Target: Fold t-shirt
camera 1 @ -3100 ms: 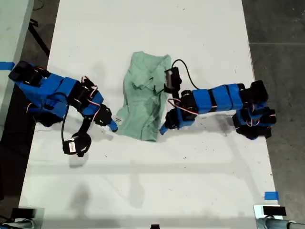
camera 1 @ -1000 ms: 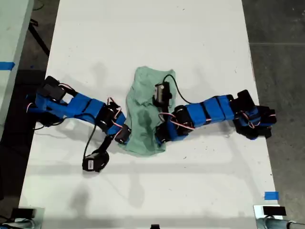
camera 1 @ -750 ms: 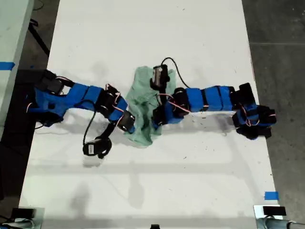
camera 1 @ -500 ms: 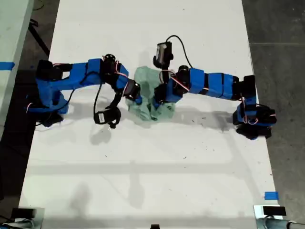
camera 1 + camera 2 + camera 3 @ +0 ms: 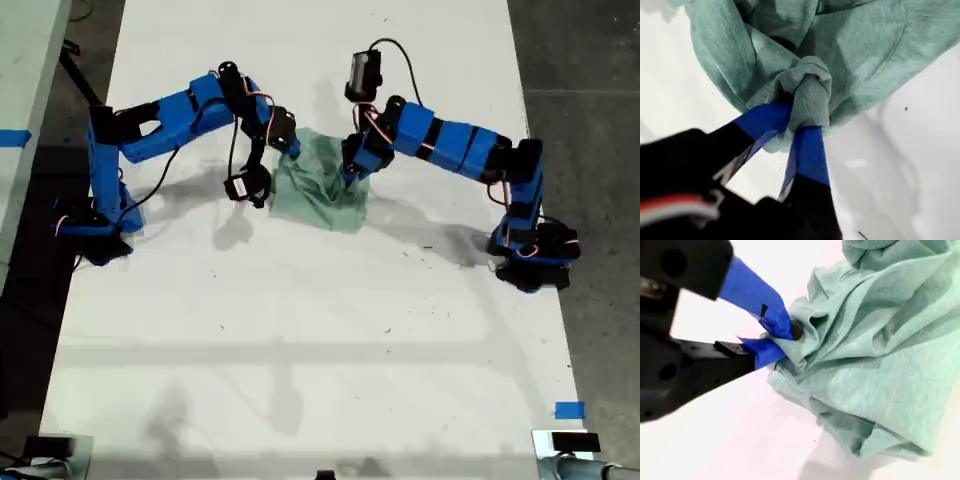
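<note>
Exterior view: pale mint-green cloth t-shirt (image 5: 325,190) lies bunched and wrinkled in the upper middle of the frame, on the white table (image 5: 300,350), between the two blue arms.

First wrist view: my first gripper (image 5: 800,120) has both blue-taped jaws pressed together on a knot-like wad of the t-shirt (image 5: 850,50); cloth bulges out above the tips, and the rest of the fabric hangs in folds beyond them.

Second wrist view: my second gripper (image 5: 775,342) is pinching an edge fold of the t-shirt (image 5: 880,355), blue-taped tips nearly touching with cloth between them.

Which exterior-view arm is first or second: cannot tell. Both exterior-view arms meet the shirt, one near its upper left corner, the other partway down its right side.
</note>
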Tool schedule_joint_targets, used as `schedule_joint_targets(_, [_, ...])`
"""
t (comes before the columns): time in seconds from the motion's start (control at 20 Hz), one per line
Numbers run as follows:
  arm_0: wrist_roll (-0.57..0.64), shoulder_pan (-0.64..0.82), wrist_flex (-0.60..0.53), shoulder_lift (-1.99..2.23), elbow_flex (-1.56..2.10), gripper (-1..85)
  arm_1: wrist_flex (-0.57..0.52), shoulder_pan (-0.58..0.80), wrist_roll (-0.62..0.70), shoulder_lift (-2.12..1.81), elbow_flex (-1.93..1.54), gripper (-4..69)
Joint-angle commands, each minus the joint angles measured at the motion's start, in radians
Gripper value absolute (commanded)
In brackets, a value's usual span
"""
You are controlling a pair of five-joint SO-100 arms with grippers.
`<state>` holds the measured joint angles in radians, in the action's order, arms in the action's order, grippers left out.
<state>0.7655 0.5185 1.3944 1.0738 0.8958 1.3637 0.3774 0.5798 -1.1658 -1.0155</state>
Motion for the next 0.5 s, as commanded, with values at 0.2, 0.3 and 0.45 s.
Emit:
schedule_joint_targets(0.2, [0.028,0.035,-0.149,0.072,-0.006,-0.1,-0.040,0.143,0.055,-0.172,0.008,-1.3])
schedule_joint_targets(0.3, [0.009,0.067,-0.196,0.028,-0.008,1.0,-0.091,0.176,0.057,-0.173,-0.034,-1.4])
schedule_joint_targets(0.45, [-0.005,0.135,-0.245,-0.063,-0.011,16.2,-0.284,0.258,0.044,-0.150,-0.183,8.2])
